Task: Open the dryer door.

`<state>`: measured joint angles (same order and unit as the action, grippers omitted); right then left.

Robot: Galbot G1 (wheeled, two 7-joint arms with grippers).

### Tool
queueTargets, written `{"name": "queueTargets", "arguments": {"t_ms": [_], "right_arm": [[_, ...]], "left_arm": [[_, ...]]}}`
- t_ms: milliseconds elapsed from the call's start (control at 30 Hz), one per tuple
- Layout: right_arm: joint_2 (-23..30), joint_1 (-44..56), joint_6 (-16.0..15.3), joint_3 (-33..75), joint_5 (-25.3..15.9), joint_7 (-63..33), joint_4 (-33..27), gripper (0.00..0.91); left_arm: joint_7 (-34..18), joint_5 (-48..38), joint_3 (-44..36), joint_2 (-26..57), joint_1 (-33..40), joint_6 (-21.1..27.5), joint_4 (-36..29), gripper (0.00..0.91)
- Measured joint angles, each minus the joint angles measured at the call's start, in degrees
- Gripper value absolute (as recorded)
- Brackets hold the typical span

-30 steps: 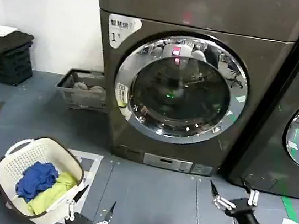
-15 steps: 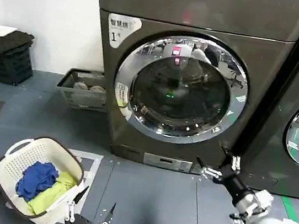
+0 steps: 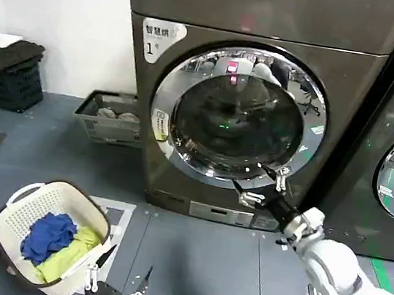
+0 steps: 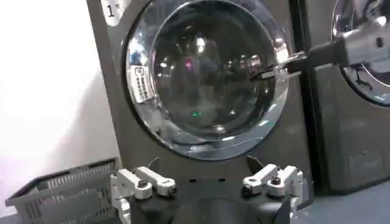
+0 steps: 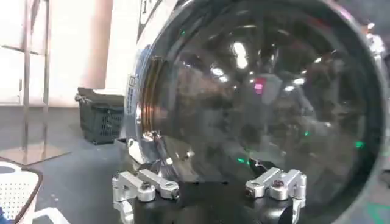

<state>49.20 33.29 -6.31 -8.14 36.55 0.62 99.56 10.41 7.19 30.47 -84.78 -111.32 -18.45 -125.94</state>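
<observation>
Dryer door [image 3: 238, 116] closed flush on the grey-brown machine marked "1", chrome ring and dark glass facing the room. Right gripper [image 3: 259, 187] raised to the door's lower right rim, fingers spread apart, tips just at the chrome, gripping nothing. Left gripper [image 3: 116, 292] parked low over the floor, fingers apart, beside the laundry basket [image 3: 24, 200] of clothes.

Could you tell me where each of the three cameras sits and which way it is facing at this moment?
Head view: on the head, looking forward and down at the dryer door; right gripper reaches its lower rim, left gripper waits low.
Left wrist view: faces the door from farther back, own open fingers in front.
Right wrist view: close to the glass, open fingers in front.
All three share the door.
</observation>
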Motion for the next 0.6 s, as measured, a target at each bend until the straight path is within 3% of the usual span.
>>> {"name": "queueTargets", "arguments": {"t_ms": [600], "right_arm": [[5.7,-9.9,-1.3,-8.8,1.2,-1.8,-7.3,0.907]], "left_arm": [[0.0,0.3,-0.1,-0.5,-0.2,0.0,0.0,0.907]]}}
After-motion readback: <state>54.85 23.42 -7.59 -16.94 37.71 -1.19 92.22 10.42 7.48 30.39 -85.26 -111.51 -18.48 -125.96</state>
